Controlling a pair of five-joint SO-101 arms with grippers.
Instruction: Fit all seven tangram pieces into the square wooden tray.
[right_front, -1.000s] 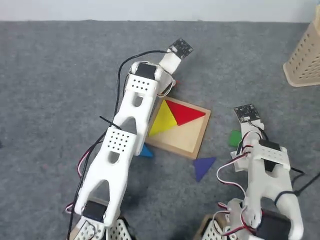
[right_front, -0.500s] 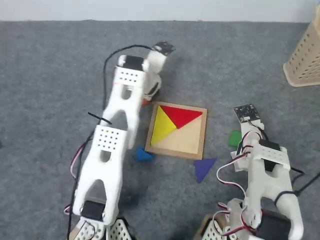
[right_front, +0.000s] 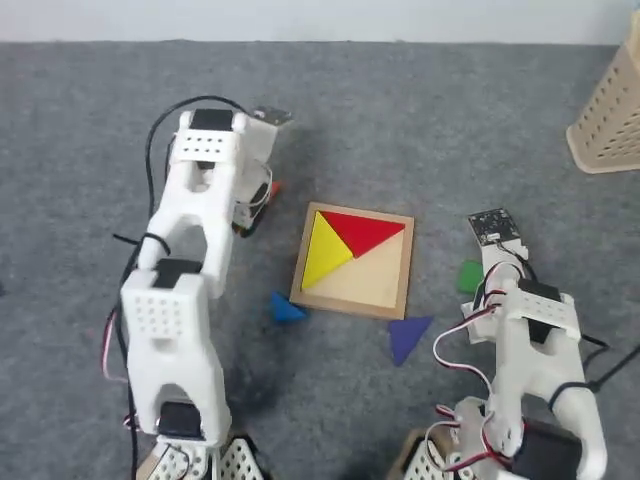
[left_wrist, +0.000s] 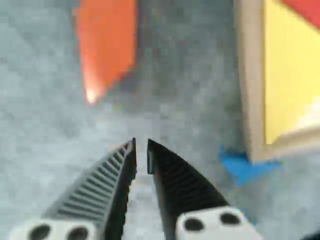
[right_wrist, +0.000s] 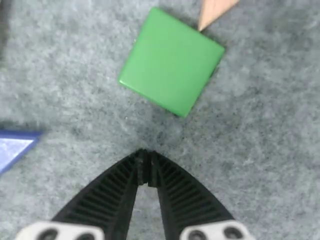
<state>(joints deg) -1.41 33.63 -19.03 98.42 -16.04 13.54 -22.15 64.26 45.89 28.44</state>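
The square wooden tray (right_front: 388, 293) lies mid-table and holds a yellow triangle (right_front: 324, 252) and a red triangle (right_front: 363, 231). Left of it my left arm (right_front: 205, 160) stands over the carpet. My left gripper (left_wrist: 141, 150) is slightly open and empty, with an orange piece (left_wrist: 106, 45) ahead of it and the tray rim (left_wrist: 246, 80) to one side. That orange piece (right_front: 273, 187) peeks out beside the arm. A small blue triangle (right_front: 287, 309) and a purple triangle (right_front: 405, 335) lie in front of the tray. My right gripper (right_wrist: 145, 161) is shut, just short of the green square (right_wrist: 172, 60).
A perforated beige basket (right_front: 610, 110) stands at the far right edge. The green square (right_front: 470, 275) lies between the tray and the right arm (right_front: 525, 330). Open grey carpet stretches behind the tray and far left.
My left arm has swung left, away from the tray's far-left corner, and the orange piece has moved left too. The tray turned slightly and sits squarer. The right arm has kept still.
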